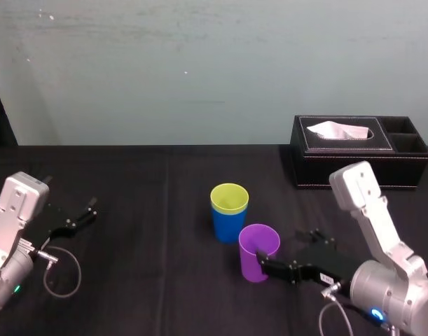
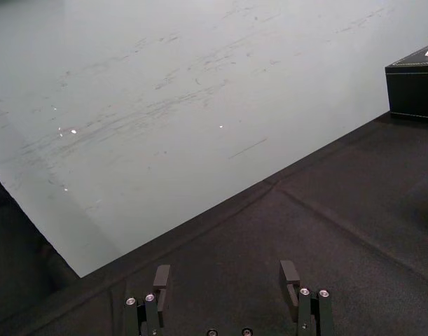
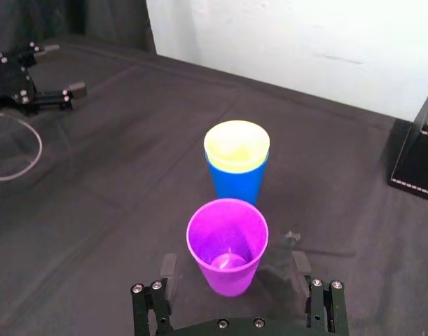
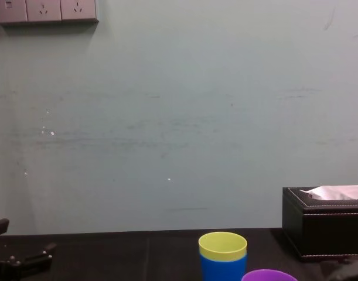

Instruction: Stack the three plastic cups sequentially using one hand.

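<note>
A yellow-green cup [image 1: 229, 197] sits nested inside a blue cup [image 1: 226, 225] at the middle of the black table. Just in front and to the right stands the purple cup [image 1: 258, 252], upright and empty. My right gripper [image 1: 263, 262] is open and still short of it. In the right wrist view its fingers [image 3: 169, 269] appear on either side of the purple cup [image 3: 228, 241] with a gap on each side, and the nested pair [image 3: 236, 161] is just beyond. My left gripper [image 1: 77, 218] rests open at the far left with nothing between its fingers.
A black tissue box [image 1: 361, 150] stands at the back right near the wall. A grey cable loop [image 1: 59, 269] lies by the left arm. The black cloth [image 1: 150, 210] between the left arm and the cups is bare.
</note>
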### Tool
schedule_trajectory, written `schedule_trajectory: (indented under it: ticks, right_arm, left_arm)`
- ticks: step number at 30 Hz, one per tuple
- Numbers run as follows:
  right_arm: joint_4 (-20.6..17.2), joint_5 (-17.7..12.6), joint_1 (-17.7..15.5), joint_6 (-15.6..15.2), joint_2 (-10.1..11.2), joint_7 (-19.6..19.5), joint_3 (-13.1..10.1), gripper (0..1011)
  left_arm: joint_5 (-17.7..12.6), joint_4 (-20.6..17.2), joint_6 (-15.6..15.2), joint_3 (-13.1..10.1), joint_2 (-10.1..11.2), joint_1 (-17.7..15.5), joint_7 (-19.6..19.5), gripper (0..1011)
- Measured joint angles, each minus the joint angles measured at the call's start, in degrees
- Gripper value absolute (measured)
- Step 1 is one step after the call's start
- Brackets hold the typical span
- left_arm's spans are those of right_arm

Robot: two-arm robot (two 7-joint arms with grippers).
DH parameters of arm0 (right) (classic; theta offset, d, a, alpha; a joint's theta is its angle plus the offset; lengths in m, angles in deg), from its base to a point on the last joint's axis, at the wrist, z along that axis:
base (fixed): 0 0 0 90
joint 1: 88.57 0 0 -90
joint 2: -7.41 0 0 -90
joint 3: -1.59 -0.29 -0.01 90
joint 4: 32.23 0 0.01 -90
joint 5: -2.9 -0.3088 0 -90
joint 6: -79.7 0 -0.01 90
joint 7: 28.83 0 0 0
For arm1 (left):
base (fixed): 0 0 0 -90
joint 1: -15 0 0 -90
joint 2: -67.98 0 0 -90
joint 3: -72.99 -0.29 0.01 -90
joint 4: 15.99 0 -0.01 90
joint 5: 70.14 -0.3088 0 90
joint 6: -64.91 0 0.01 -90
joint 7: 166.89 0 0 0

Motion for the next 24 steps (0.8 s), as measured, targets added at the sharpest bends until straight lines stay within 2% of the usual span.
schedule_trajectory:
  ticks: [7,24]
  right_arm:
    - [0.56,1.14,-1.17,0.73,0.11,0.09,0.68,1003]
    - [4.73,2.69,-2.50,6.83,-2.00,0.34,1.03,1002]
  left_arm:
    - [0.00,0.00,0.00,0.00,0.00,0.00,0.00,1000]
    - [0.00,0.00,0.00,0.00,0.00,0.00,0.00,1000]
